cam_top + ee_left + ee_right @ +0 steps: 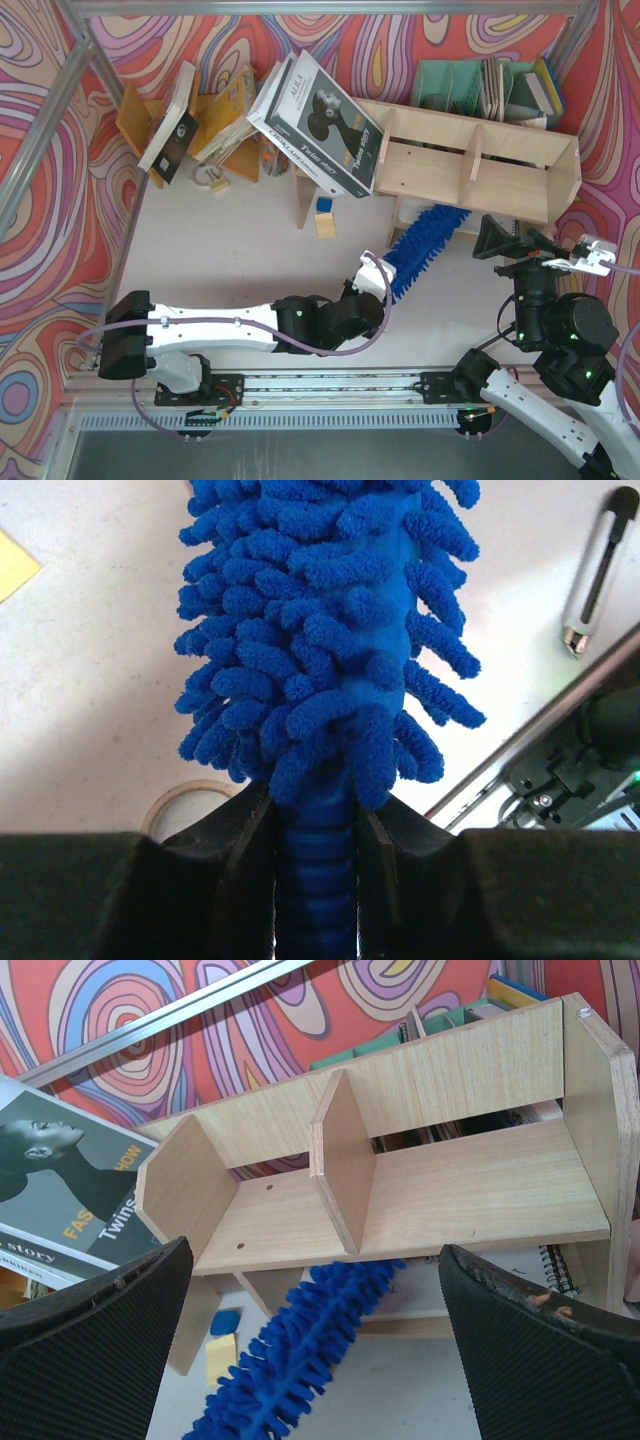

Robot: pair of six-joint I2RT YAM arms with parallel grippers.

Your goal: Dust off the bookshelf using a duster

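The left pincer (pixel 374 268) is gripping the duster (pixel 425 240) by its dark blue ribbed handle. In the left wrist view its two black fingers (pixel 245 850) are pressing against either side of that handle, closed tight on it, right where the fluffy blue bristles begin. The duster is slanting up and away from the pincer across the pale counter (pixel 250 260). Its far end is reaching the bookshelf (pixel 470 165) and passing beneath the front edge of the upper board, by the lower tier. The right wrist view is showing the bristled head (pixel 300 1350) running under that board, below the middle upright divider; whether the bristles are touching the wood cannot be told.

The right pincer (pixel 497 240) is standing fully open and holding nothing, hovering in front of the bookshelf's right half. Its two black padded fingers (pixel 90 1360) are sitting far apart at the edges of its own view.

A stack of books (pixel 320 120) is leaning against the bookshelf's left end. A small yellow block (pixel 325 222) is lying on the counter near the shelf leg, and a roll of tape (pixel 190 798) is lying below the left pincer.
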